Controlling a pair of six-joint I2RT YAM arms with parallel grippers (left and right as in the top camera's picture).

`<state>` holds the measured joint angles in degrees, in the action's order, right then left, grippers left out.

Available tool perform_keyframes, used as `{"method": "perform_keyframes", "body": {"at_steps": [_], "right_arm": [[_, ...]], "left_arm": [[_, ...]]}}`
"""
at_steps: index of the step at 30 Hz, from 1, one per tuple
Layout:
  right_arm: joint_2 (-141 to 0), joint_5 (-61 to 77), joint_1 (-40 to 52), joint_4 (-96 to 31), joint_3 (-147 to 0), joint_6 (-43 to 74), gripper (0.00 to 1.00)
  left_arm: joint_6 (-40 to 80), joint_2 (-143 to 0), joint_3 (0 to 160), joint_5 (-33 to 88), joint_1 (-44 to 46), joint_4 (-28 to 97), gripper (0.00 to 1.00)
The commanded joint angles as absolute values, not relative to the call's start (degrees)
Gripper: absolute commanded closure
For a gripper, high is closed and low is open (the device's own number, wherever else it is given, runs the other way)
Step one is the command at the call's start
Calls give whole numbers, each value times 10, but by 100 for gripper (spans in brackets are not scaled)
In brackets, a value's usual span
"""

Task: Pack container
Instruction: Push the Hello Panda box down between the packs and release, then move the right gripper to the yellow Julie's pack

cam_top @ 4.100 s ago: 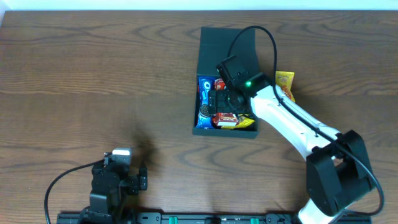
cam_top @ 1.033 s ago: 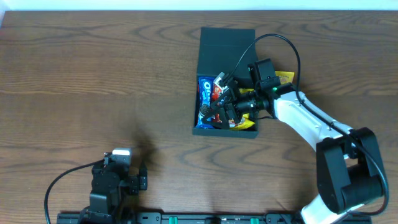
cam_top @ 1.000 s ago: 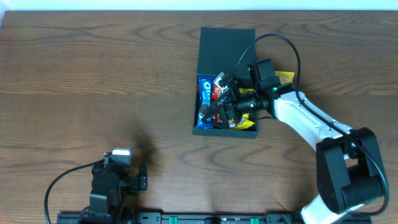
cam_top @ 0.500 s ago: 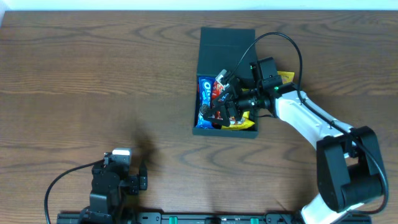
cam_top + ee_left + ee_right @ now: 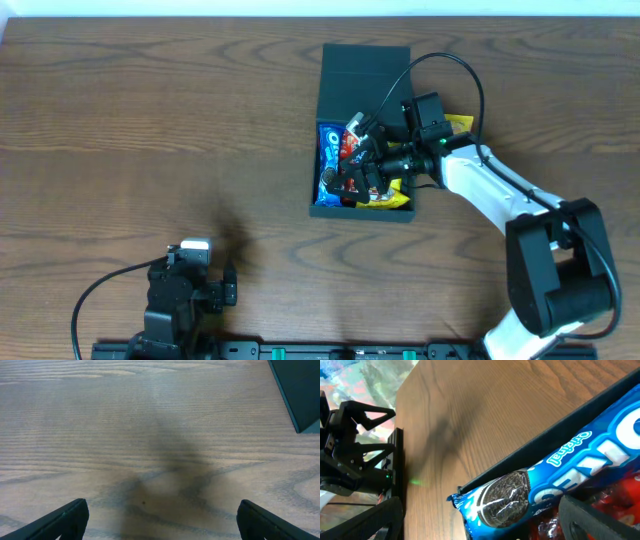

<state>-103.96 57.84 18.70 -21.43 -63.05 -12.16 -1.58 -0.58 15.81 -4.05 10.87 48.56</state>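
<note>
The container (image 5: 360, 213) is a dark box standing open right of the table's middle, its lid (image 5: 365, 68) laid back on the far side. Inside lie a blue Oreo packet (image 5: 327, 160), a red packet (image 5: 349, 146) and a yellow packet (image 5: 398, 196). My right gripper (image 5: 354, 160) reaches in from the right, low over the packets, open and holding nothing. In the right wrist view the Oreo packet (image 5: 555, 477) lies along the container wall (image 5: 540, 442) between my spread fingertips (image 5: 600, 520). My left gripper (image 5: 228, 288) rests open at the near edge, far from the container (image 5: 300, 390).
A yellow snack packet (image 5: 459, 126) lies on the table just right of the container, partly under my right arm. The right arm's cable (image 5: 440, 62) loops over the lid. The table's far edge (image 5: 300, 14) runs along the top.
Over the last second my right gripper has crept slightly towards the far side above the packets, staying open. The left arm has not moved.
</note>
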Motion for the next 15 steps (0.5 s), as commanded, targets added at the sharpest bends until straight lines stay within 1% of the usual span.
{"method": "perform_keyframes", "body": {"at_steps": [1, 3, 8, 12, 15], "right_arm": [[-993, 557, 184, -222, -632, -112, 1], [-950, 544, 184, -234, -632, -111, 1], [-834, 445, 184, -277, -632, -63, 1], [-754, 282, 174, -343, -632, 32, 1], [-724, 152, 140, -425, -632, 100, 1]], "left_arm": [[-22, -2, 130, -49, 105, 508, 5], [-22, -2, 130, -49, 105, 508, 5], [-22, -2, 130, -49, 105, 508, 5], [-22, -2, 130, -49, 105, 508, 5], [-22, -2, 130, -49, 105, 508, 4]]}}
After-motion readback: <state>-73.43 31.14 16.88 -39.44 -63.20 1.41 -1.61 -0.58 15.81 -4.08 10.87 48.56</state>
